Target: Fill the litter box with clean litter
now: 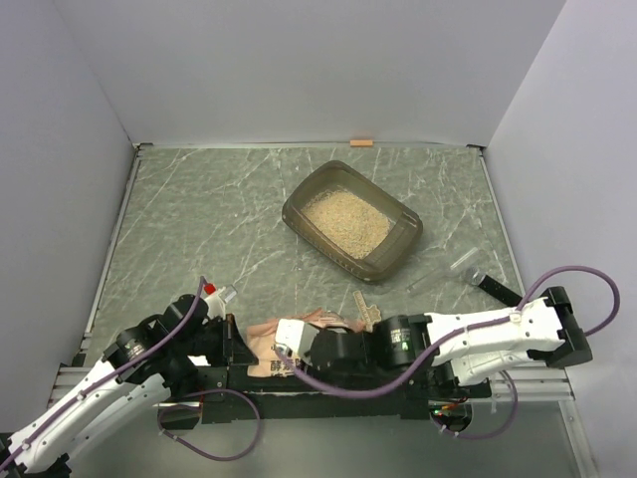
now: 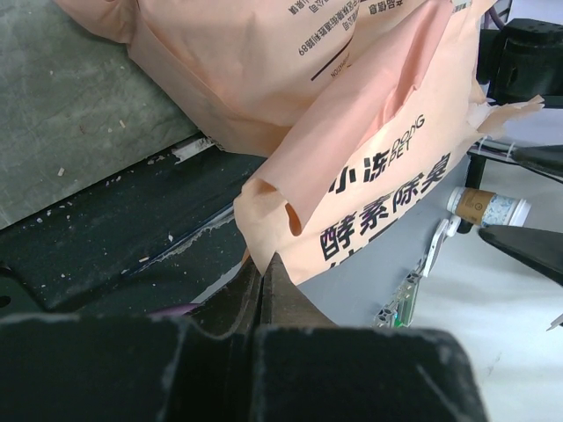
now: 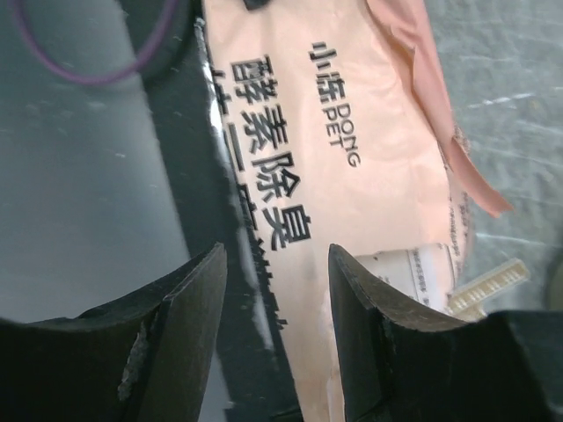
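Note:
The litter box [image 1: 399, 255], a dark translucent tray, sits right of the table's centre and holds pale beige litter [image 1: 345, 220]. The crinkled orange-pink bag [image 1: 317, 322] lies at the near edge of the table between the two arms. My left gripper [image 1: 235, 346] is shut, pinching a lower edge of the bag [image 2: 352, 132], its fingertips [image 2: 264, 261] meeting on the film. My right gripper [image 1: 291, 351] is open, its jaws spread just above the printed face of the bag [image 3: 352, 158] without gripping it.
A tan strip [image 1: 367, 312] lies beside the bag. A clear plastic piece [image 1: 455, 267] and a black bar [image 1: 501, 290] lie right of the box. A small orange tab [image 1: 361, 142] sits at the back wall. Loose granules dot the mat [image 2: 70, 132].

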You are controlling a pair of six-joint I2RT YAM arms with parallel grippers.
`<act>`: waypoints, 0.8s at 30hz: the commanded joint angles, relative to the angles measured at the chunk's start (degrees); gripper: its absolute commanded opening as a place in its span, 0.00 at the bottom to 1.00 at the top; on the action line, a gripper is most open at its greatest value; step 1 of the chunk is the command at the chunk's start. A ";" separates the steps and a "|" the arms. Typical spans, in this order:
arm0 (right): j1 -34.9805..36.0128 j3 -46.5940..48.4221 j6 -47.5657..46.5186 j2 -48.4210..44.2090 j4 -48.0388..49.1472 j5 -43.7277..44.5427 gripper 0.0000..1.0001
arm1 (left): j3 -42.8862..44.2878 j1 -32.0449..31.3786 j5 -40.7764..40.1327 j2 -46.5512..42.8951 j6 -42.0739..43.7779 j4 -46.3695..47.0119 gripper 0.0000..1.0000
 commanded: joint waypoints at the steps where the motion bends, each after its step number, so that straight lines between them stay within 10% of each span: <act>1: 6.59 -2.86 -1.34 -1.97 1.22 18.61 0.57 | 0.23 0.17 -1.36 -0.62 -1.21 -2.56 0.01; 13: 22.94 -3.84 3.41 5.92 -0.44 39.35 0.59 | 0.14 0.17 -1.10 -1.06 -1.12 -2.48 0.01; 24: 23.83 -4.01 -0.72 11.65 4.91 41.13 0.60 | -0.03 0.17 -0.84 -0.71 -1.12 -2.21 0.01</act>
